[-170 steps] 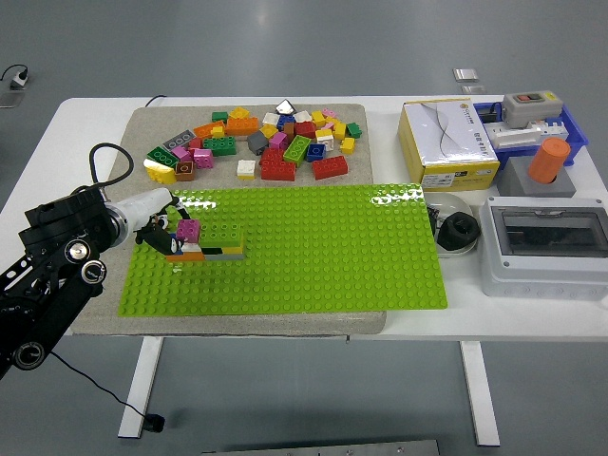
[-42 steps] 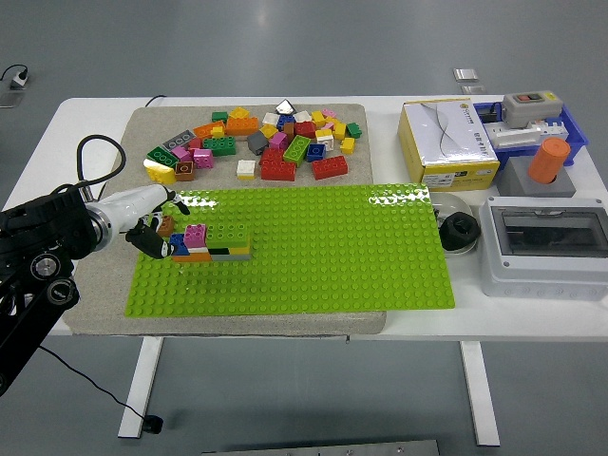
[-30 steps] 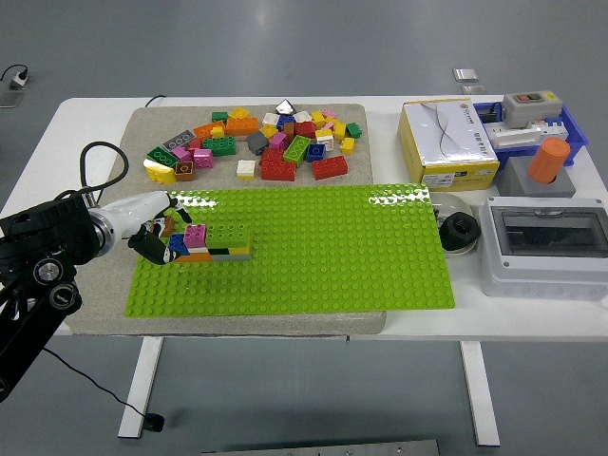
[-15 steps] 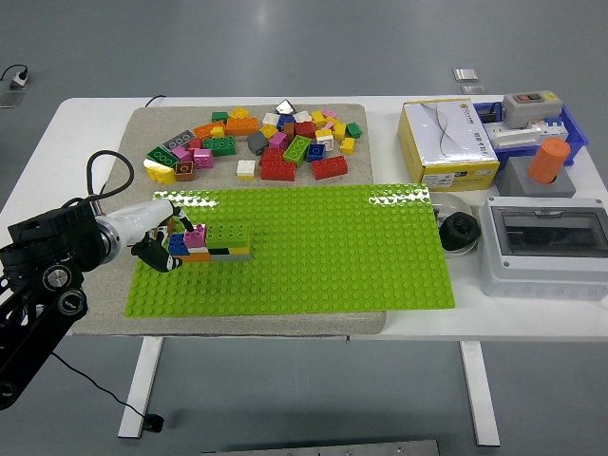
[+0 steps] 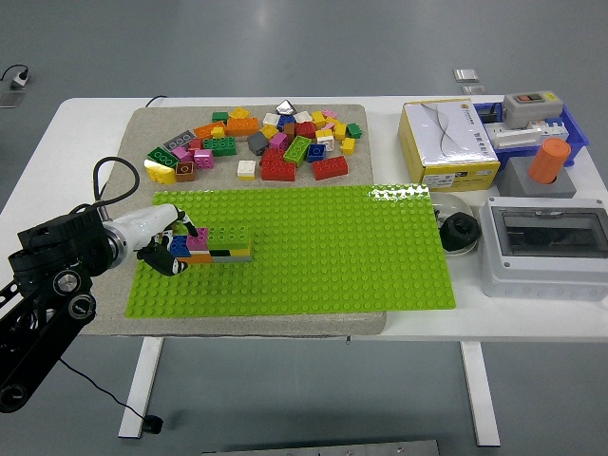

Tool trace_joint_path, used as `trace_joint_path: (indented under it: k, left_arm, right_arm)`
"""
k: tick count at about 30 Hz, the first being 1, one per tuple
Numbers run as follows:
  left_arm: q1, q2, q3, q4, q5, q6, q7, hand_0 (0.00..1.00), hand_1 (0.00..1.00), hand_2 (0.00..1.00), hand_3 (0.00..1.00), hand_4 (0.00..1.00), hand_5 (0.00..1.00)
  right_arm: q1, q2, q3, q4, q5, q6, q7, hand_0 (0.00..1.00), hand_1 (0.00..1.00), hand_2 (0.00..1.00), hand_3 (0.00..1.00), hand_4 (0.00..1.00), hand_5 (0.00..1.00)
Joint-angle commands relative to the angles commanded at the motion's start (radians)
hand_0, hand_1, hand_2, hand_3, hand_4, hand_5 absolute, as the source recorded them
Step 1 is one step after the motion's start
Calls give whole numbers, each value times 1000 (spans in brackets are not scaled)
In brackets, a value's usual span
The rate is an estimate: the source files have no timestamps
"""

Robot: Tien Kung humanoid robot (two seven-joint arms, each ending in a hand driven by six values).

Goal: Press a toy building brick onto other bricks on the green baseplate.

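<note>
A green baseplate (image 5: 313, 247) lies on a grey mat in the middle of the table. At its left end stands a small stack of bricks (image 5: 217, 244): lime green on top, a pink brick (image 5: 198, 239) at its left, with grey, black, orange and blue below. My left hand (image 5: 169, 244) reaches in from the left, its fingers curled against the left end of the stack by the pink and blue bricks. I cannot tell whether it grips one. The right arm is out of view.
A pile of loose coloured bricks (image 5: 261, 142) lies on the mat behind the baseplate. A yellow-white box (image 5: 446, 144), a black round object (image 5: 459, 231), a grey electrical box (image 5: 544, 245) and a blue tray (image 5: 532, 128) with an orange cylinder stand at the right.
My left arm has shifted right and down a little, the hand staying at the left end of the brick stack. The pink brick now sits lower against the stack than 5.7 s ago.
</note>
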Motion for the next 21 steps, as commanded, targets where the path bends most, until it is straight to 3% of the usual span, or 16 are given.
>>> trace_joint_path:
  k: [9, 21]
  left_arm:
    - [0, 0, -2, 2, 4, 4, -1, 150, 3, 99, 701, 722, 2]
    - [-20, 50, -51, -27, 1, 12, -9, 151, 3, 99, 692, 701, 2]
  right_arm:
    - [0, 2, 4, 0, -6, 2, -2, 630, 380, 526, 702, 686, 905]
    - [-5, 3, 3, 0, -14, 4, -5, 630, 381, 533, 702, 685, 903]
